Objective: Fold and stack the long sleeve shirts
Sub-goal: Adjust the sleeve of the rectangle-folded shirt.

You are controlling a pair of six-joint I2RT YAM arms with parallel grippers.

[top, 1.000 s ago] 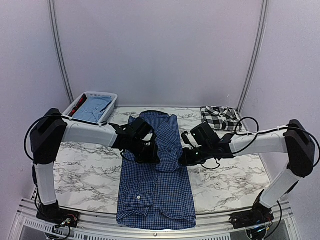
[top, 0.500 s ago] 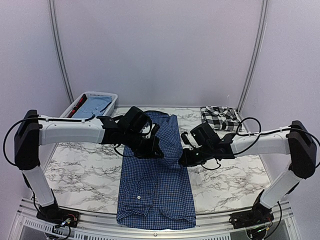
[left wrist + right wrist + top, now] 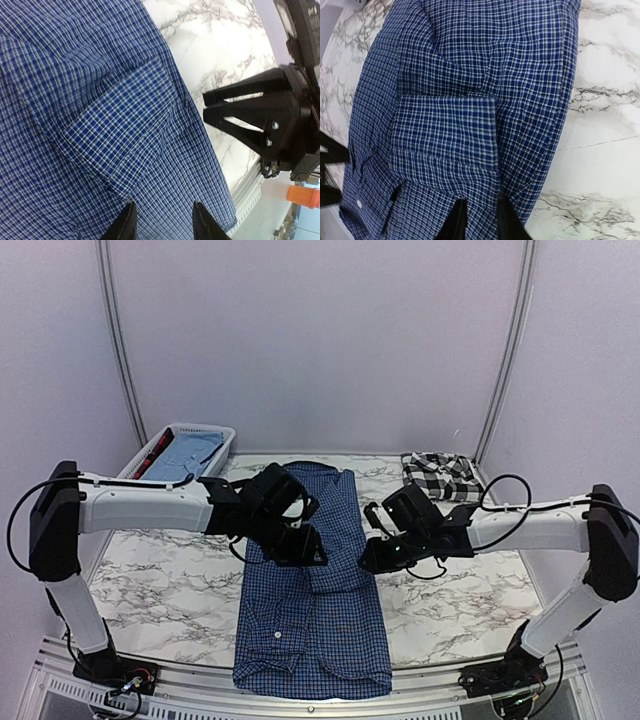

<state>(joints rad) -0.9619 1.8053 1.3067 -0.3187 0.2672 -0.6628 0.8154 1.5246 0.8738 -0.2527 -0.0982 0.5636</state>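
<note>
Left gripper hovers over the dark blue shirt, jaws moderately parted, gripping nothing; right gripper at the shirt's right edge, jaws narrowly apart, empty.

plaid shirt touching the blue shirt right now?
Apart. Top view: bare marble table shows between the plaid shirt at the far right and the blue shirt laid out in the middle.

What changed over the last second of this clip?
The left arm swung its elbow out to the left and flattened, nudging the left gripper slightly rightward over the dark blue shirt. The right gripper barely shifted, beside the shirt's edge. Both are open; they have just released the blue shirt. The blue shirt, plaid shirt and basket stayed put.
</note>
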